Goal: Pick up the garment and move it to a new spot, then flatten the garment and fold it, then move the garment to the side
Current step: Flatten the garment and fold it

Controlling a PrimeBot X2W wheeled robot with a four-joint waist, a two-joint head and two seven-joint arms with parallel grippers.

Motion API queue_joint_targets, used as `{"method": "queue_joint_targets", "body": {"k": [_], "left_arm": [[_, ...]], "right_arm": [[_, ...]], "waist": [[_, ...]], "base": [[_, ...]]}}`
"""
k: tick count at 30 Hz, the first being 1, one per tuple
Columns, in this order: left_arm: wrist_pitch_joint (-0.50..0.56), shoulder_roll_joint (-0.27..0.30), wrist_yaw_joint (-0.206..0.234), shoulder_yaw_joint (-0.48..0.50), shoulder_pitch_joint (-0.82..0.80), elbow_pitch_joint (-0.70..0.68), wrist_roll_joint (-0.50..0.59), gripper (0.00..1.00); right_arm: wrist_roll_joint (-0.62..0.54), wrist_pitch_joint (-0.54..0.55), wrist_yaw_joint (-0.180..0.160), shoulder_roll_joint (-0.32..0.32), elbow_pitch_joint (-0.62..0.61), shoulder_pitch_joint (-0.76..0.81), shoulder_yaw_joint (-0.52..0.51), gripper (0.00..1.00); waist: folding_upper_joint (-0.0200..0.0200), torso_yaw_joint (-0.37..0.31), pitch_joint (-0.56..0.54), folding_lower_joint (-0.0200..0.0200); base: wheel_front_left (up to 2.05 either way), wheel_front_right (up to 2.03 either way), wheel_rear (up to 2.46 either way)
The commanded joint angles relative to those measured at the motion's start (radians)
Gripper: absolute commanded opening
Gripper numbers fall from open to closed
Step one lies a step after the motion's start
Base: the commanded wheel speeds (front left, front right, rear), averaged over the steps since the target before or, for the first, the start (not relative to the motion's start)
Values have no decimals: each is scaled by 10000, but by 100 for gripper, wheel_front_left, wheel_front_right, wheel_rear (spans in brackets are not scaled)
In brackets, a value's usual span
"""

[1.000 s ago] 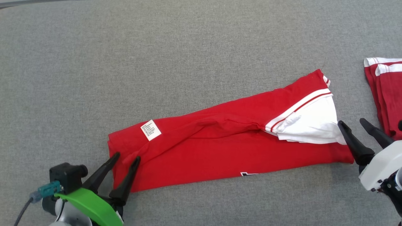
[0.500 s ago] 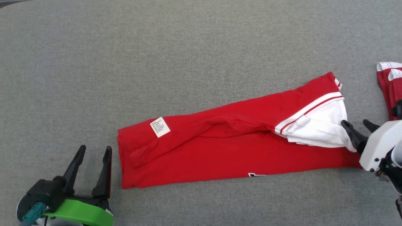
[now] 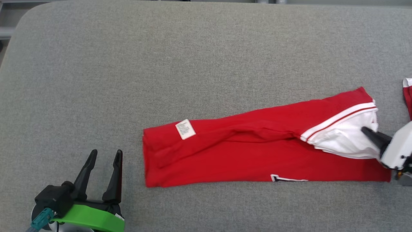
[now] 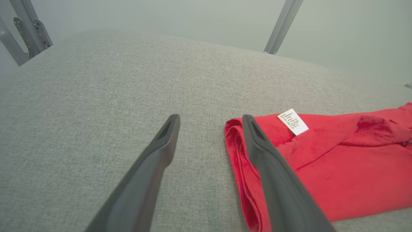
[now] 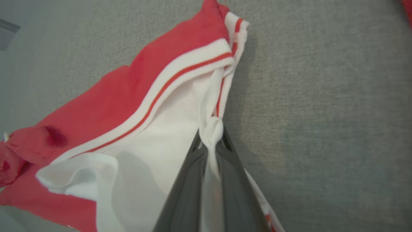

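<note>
worktop [image 3: 206,48]: grey woven cloth, matt, a bit rough
shirt [image 3: 231,154]: soft red cloth, matt, with a smooth white part
cuff [image 5: 193,64]: ribbed white cloth with a thin red stripe
tag [image 3: 185,129]: white with tiny print; paper or cloth, hard to tell
left pincer [image 3: 106,151]: dark, matt, plastic-looking
green band [image 3: 87,217]: smooth plastic, slightly shiny
right pincer [image 3: 367,131]: dark, smooth
shell [image 3: 397,146]: white smooth plastic
bars [image 4: 283,25]: grey metal, dull

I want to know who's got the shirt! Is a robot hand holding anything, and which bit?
The right gripper pinches the red garment by its white edge; the left gripper is open, holding nothing.
</note>
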Motion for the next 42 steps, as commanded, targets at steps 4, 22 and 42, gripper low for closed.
{"method": "queue_joint_targets", "body": {"k": [4, 22, 42], "left_arm": [[-43, -268, -264, 199, 231, 300, 10, 100], [-43, -1375, -941, 872, 620, 725, 1097, 100], [-37, -1954, -1517, 1183, 151, 1313, 1834, 100]], "right_arm": [[258, 261, -4, -770, 157, 166, -1233, 0], [330, 2189, 0, 599, -4431, 349, 764, 0], [-2786, -1165, 0, 3084, 125, -1315, 5253, 19]], "waist": [[75, 23, -337, 0], [75, -23, -855, 0], [75, 63, -794, 0]], "base": [[0, 0, 0], [0, 0, 0], [0, 0, 0]]}}
